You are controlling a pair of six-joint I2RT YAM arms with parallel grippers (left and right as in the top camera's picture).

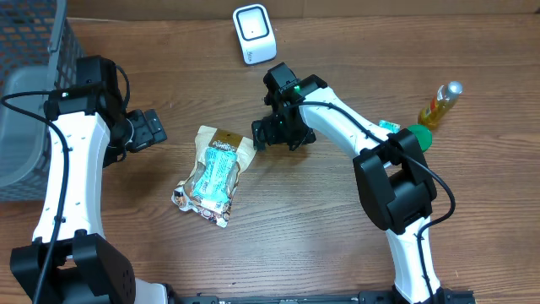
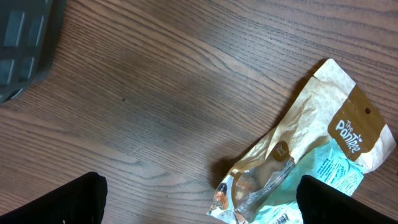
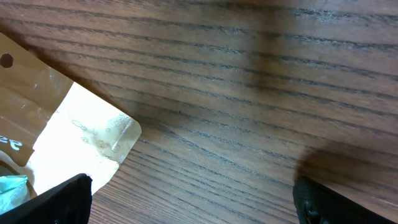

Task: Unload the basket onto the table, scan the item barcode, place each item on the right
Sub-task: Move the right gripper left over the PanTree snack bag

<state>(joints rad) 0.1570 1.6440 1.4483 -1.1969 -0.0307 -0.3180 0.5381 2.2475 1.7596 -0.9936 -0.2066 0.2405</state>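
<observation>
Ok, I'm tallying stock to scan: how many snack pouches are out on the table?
1. The snack pouch lies flat in the middle of the overhead view, on the robot's side of the white scanner. The basket at the left edge is cropped, so more may be hidden there.

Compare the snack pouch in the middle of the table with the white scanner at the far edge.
The snack pouch is brown and teal with printing on it; the white scanner is plain white with a dark-framed window. The pouch is soft and crumpled and lies flat, while the scanner is a rigid, rounded box. Both rest on the wooden table, and neither is held.
</observation>
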